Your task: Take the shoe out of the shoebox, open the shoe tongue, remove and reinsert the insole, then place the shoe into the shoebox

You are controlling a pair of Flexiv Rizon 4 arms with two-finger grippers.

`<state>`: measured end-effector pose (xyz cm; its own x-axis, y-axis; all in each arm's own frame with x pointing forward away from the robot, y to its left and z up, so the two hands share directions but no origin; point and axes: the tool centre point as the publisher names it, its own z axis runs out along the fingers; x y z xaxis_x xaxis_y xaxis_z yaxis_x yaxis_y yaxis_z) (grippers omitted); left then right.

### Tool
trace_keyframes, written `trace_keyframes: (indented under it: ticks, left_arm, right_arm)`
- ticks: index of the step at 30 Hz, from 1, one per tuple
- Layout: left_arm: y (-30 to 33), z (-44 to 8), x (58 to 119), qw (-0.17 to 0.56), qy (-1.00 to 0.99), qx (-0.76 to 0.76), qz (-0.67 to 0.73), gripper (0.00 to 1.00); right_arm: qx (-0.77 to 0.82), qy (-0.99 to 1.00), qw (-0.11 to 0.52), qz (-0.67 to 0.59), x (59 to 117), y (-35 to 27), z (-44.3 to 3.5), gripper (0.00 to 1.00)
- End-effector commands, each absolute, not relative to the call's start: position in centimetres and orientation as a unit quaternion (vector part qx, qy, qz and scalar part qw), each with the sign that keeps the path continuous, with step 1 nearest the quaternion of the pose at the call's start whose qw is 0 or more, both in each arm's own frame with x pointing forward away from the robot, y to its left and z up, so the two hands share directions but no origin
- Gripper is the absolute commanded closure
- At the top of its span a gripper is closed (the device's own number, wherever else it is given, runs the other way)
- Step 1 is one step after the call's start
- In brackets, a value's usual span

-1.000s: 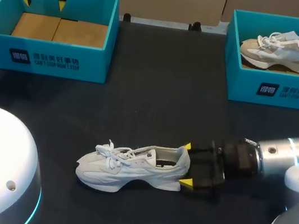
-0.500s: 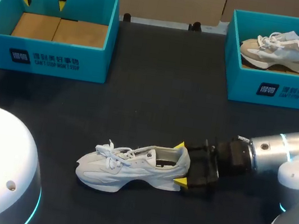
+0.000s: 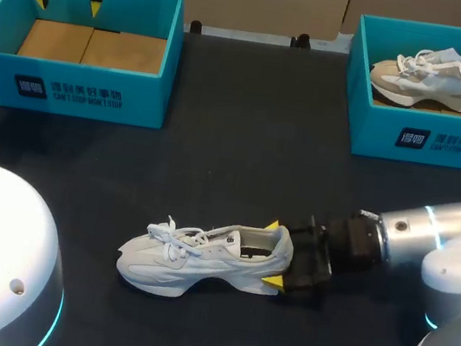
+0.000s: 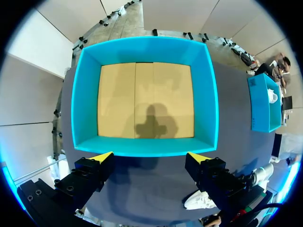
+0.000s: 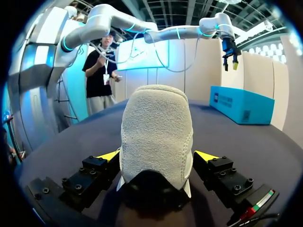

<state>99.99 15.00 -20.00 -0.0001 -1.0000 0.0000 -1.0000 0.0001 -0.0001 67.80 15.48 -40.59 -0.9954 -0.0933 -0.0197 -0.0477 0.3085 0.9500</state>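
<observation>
A white sneaker [image 3: 200, 256] lies on its sole in the middle of the dark table, toe to the left. My right gripper [image 3: 274, 254] is open around its heel, one yellow tip on each side. In the right wrist view the grey heel [image 5: 156, 127] fills the gap between the spread fingers of the right gripper [image 5: 158, 156]; the fingers are close to it but do not clamp it. My left gripper [image 3: 64, 2] hangs open above the empty teal shoebox [image 3: 94, 94] at the back left. The left wrist view looks down past the left gripper [image 4: 150, 158] into that shoebox [image 4: 144, 45], onto its bare cardboard floor.
A second teal shoebox [image 3: 429, 139] at the back right holds another pale sneaker [image 3: 435, 74]. The dark table [image 3: 232, 164] lies bare between the two boxes and the shoe.
My right gripper has slid left along the table, so the shoe's heel sits deeper between its fingers. The shoe and the left arm have not moved.
</observation>
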Motion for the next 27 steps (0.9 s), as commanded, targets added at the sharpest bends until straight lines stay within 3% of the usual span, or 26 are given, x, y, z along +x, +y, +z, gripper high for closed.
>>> trace_keyframes:
  ticks: [1, 15, 16, 17, 18, 27]
  left_arm:
    - [14.99, -20.0, 100.0, 0.0, 0.707, -0.707, 0.0, 0.0]
    - [14.99, -20.0, 100.0, 0.0, 0.707, -0.707, 0.0, 0.0]
    - [14.99, -20.0, 100.0, 0.0, 0.707, -0.707, 0.0, 0.0]
    - [14.99, -20.0, 100.0, 0.0, 0.707, -0.707, 0.0, 0.0]
    - [14.99, -20.0, 100.0, 0.0, 0.707, -0.707, 0.0, 0.0]
    - [14.99, -20.0, 100.0, 0.0, 0.707, -0.707, 0.0, 0.0]
  right_arm:
    - [0.046, -0.812, 0.023, -0.581, 67.96, 16.25, -40.75, 0.0]
    - [0.034, -0.82, 0.031, -0.571, 67.76, 16.65, -41.38, 0.0]
    - [0.034, -0.822, 0.031, -0.568, 67.74, 16.72, -41.36, 0.04]
    - [0.034, -0.822, 0.031, -0.567, 67.74, 16.76, -41.39, 0.55]
    - [0.034, -0.822, 0.031, -0.567, 67.74, 16.79, -41.43, 1.0]
    - [0.023, -0.824, 0.022, -0.566, 67.69, 16.96, -41.49, 1.0]
